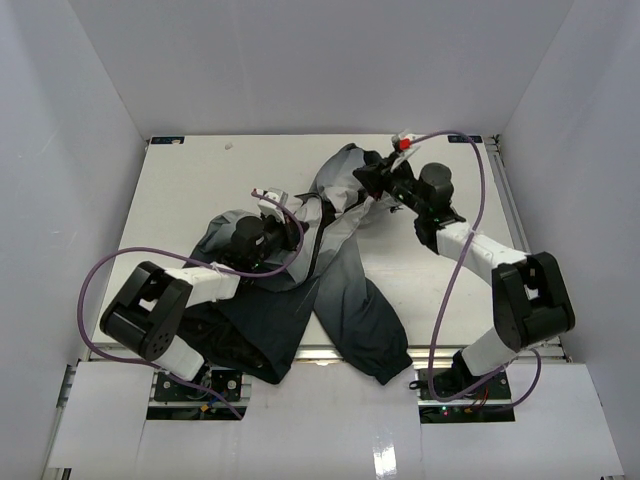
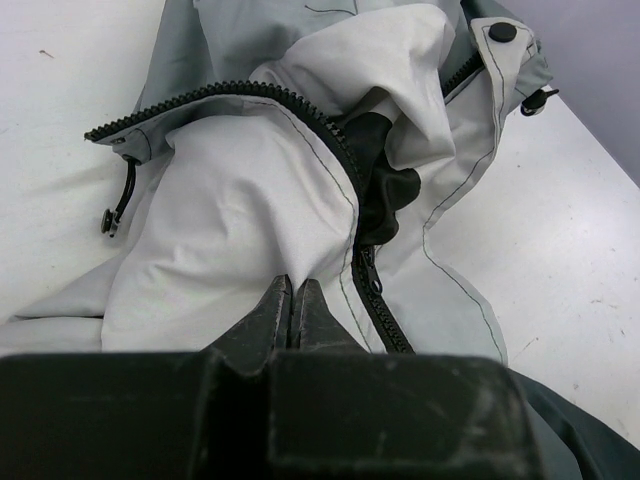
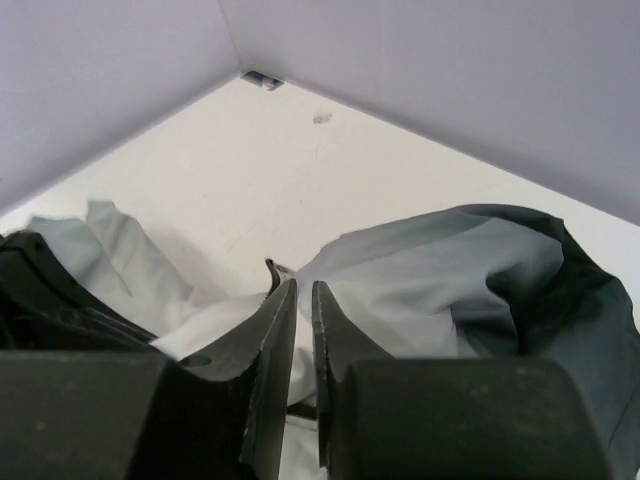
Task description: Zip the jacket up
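Top external: jacket point(image 1: 340, 300) sprawled across table point(image 1: 220, 170) middle, reaching near edge. Left gripper point(image 2: 293, 285) left of table centre, clamped shut against grey fabric. Right gripper point(image 3: 303, 285) beyond and slightly right of table centre, fingers nearly together, grasp unclear.

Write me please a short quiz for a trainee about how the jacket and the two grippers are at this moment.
1. True or false: the zipper of the jacket is closed along its whole length.
2. In the left wrist view, the zipper slider is: A) close beside the closed tips of the left gripper; B) at the very top of the zipper; C) hidden under the fabric.
3. Which gripper is at the far end of the jacket?
Key: 1 false, the teeth are parted above the slider. 2 A. 3 the right gripper.
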### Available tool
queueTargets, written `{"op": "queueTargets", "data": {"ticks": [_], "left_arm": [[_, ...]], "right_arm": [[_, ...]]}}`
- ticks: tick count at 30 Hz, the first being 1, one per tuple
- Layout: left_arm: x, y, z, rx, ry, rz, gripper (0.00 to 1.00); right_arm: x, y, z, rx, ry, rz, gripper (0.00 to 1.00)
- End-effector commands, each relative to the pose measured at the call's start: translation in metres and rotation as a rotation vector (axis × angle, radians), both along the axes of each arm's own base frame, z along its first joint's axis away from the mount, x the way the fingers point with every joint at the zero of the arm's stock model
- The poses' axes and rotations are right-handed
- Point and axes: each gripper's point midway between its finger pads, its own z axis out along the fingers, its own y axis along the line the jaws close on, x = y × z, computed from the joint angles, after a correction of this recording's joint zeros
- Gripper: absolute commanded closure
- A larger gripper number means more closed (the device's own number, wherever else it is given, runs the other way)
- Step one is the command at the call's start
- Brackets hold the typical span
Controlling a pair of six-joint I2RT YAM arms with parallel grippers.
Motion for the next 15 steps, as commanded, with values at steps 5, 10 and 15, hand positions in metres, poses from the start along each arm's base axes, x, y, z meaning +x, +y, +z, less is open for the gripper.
{"op": "queueTargets", "data": {"ticks": [5, 10, 15], "left_arm": [[-0.011, 0.001, -0.004, 0.007, 0.002, -0.001, 1.0], [-0.013, 0.006, 0.0, 0.01, -0.009, 0.023, 1.0], [-0.013, 0.01, 0.003, 0.014, -0.011, 0.045, 1.0]], "right_arm": [[0.012, 0.069, -0.101, -0.302, 0.274, 0.141, 0.88], [0.032, 0.054, -0.192, -0.33, 0.545, 0.062, 0.91], [0.07, 0.021, -0.222, -0.29, 0.661, -0.115, 0.92]]}}
